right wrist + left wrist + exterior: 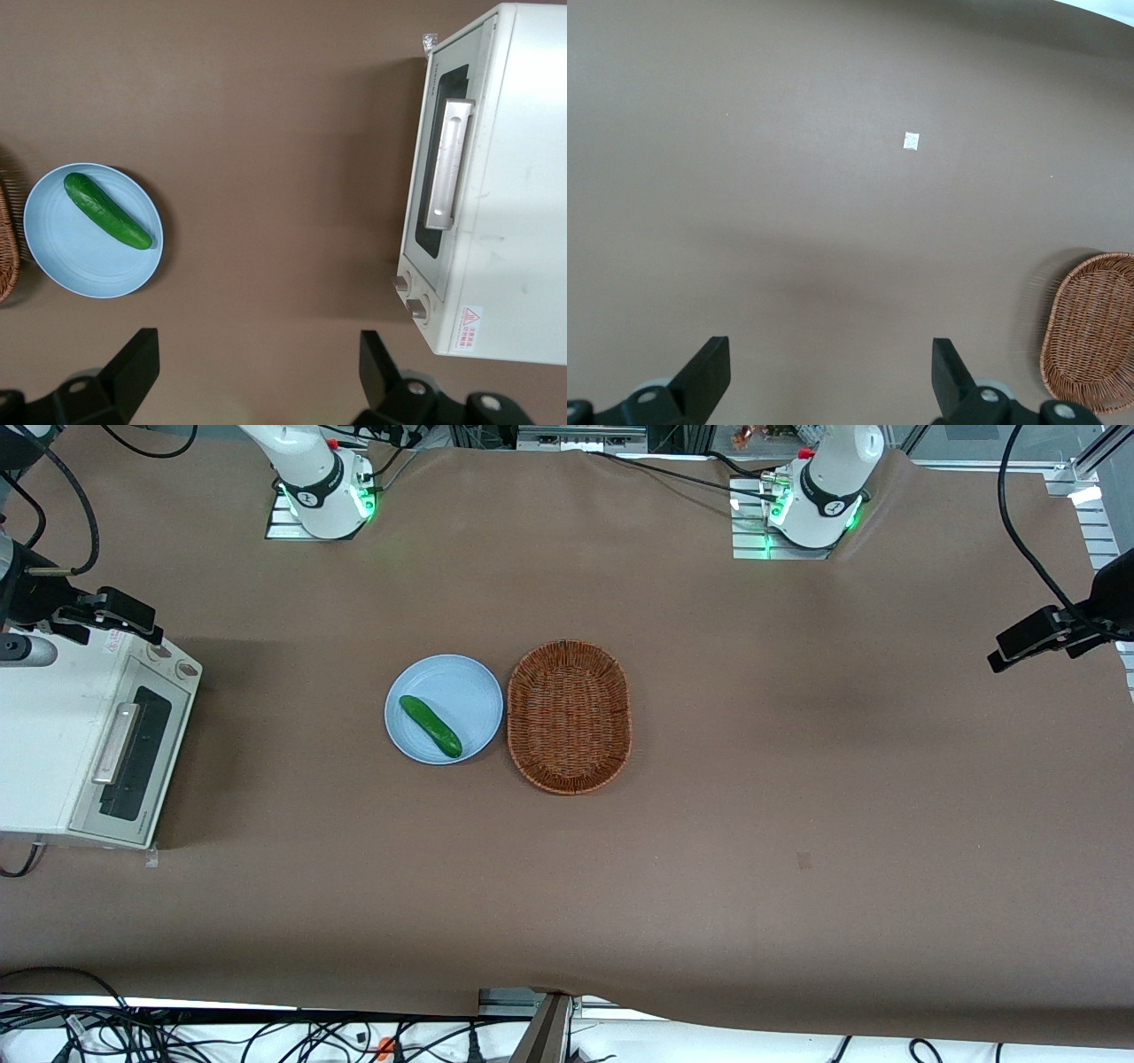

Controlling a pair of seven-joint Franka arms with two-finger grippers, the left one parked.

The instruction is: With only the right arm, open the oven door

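- Two black fingers of the hand stand wide apart, holding nothing, high above the bare bench.
- The hand hangs over the bench beside the toaster oven at the working arm's end.
- The oven door is shut, with its silver handle untouched.
- Near the middle, a cucumber lies on a blue plate, just beside a wicker basket.

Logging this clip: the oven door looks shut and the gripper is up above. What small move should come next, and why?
Probably lower the gripper toward the handle. The oven door is shut, and the open gripper hangs above the bench beside the oven, holding nothing and touching nothing.
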